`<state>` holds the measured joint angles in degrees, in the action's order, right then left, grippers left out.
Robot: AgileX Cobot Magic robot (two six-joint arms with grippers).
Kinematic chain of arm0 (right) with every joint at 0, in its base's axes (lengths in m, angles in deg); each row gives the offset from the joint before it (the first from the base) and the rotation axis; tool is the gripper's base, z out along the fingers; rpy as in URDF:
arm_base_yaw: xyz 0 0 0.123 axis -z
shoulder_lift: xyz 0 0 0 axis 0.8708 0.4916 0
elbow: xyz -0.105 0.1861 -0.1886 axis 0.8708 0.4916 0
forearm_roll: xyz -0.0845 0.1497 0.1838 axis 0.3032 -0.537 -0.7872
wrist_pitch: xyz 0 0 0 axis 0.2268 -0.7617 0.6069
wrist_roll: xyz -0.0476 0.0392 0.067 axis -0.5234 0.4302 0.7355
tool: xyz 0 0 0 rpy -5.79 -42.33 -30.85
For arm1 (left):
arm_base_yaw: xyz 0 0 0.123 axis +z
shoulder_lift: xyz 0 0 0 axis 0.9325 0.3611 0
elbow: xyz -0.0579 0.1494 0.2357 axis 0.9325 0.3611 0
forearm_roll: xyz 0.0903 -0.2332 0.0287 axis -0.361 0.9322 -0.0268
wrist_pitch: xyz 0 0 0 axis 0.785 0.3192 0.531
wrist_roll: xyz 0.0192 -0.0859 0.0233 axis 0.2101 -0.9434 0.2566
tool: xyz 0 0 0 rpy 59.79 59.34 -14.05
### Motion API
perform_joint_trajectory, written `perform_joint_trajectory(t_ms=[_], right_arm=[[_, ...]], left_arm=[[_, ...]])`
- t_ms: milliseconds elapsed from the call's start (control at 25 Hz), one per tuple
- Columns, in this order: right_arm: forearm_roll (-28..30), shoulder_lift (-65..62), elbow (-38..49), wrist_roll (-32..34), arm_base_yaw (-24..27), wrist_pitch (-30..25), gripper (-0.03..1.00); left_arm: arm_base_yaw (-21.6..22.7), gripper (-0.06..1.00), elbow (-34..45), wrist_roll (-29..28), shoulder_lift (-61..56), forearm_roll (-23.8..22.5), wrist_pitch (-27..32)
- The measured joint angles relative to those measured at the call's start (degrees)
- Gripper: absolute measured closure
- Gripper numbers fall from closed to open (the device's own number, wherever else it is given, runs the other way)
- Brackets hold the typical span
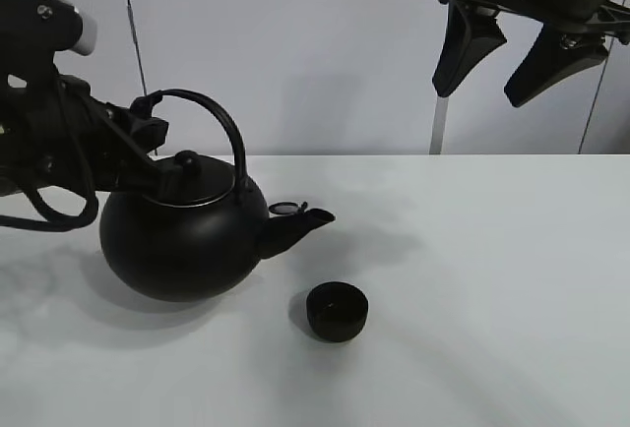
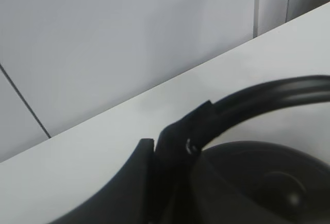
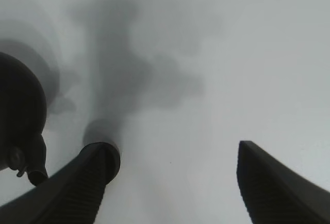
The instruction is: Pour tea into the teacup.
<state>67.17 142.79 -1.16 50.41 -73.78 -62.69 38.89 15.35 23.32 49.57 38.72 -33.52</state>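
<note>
The big black kettle hangs over the left half of the white table, its short spout pointing right, a little back and left of the teacup. The teacup, small, black and bowl-like, sits upright in front of the spout. My left gripper is shut on the kettle's arched handle near its left end; the left wrist view shows the same grip, with the left gripper on the handle above the lid. My right gripper hangs open and empty high at the back right.
A pale wall with vertical seams runs behind the table. In the right wrist view the right gripper looks down on bare tabletop, with the kettle at one edge of the frame.
</note>
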Motion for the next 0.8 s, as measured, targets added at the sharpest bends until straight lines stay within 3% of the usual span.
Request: perform_joint_trajectory(t_ms=[360, 560, 800], right_arm=[[0.0, 0.0, 0.0, 0.0, 0.0, 0.0, 0.47], [0.0, 0.0, 0.0, 0.0, 0.0, 0.0, 0.47], [0.0, 0.0, 0.0, 0.0, 0.0, 0.0, 0.47]], left_arm=[[-0.1, 0.84, 0.0, 0.3, 0.0, -3.5, 0.0], [-2.7, 0.84, 0.0, 0.4, 0.0, 3.7, 0.1], [-4.0, 0.84, 0.0, 0.9, 0.0, 9.0, 0.1]])
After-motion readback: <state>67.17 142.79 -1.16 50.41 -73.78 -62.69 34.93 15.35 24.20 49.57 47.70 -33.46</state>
